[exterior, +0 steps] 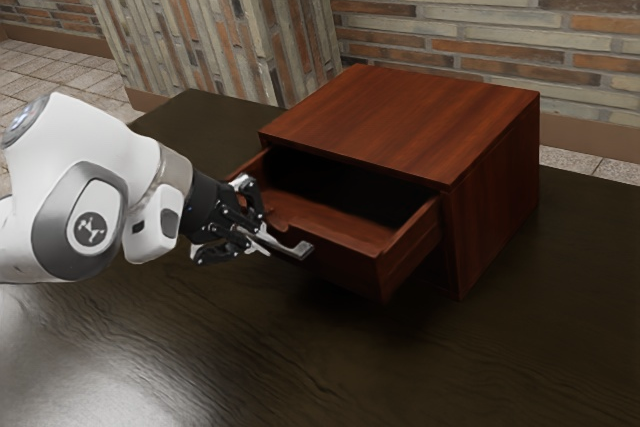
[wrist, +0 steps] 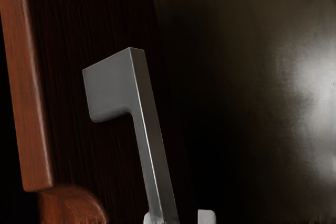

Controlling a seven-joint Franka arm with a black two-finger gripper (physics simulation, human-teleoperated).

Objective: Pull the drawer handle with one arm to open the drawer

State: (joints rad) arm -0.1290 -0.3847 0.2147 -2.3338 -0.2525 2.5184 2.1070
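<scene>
A dark red wooden cabinet [exterior: 420, 127] stands on the table, and its one drawer [exterior: 345, 232] is pulled well out toward the exterior view's left. A grey metal handle [exterior: 290, 244] sticks out from the drawer front. My black gripper [exterior: 256, 238] is at that handle, its fingers standing apart around the bar. In the wrist view the grey handle [wrist: 137, 129] runs down between two pale fingertips [wrist: 206, 216], with the drawer front's wooden edge [wrist: 23, 93] beside it.
The dark wooden table [exterior: 420, 367] stretches wide in front of and to the right of the cabinet. A brick wall [exterior: 480, 7] rises behind it. My white arm [exterior: 90, 197] fills the exterior view's left side.
</scene>
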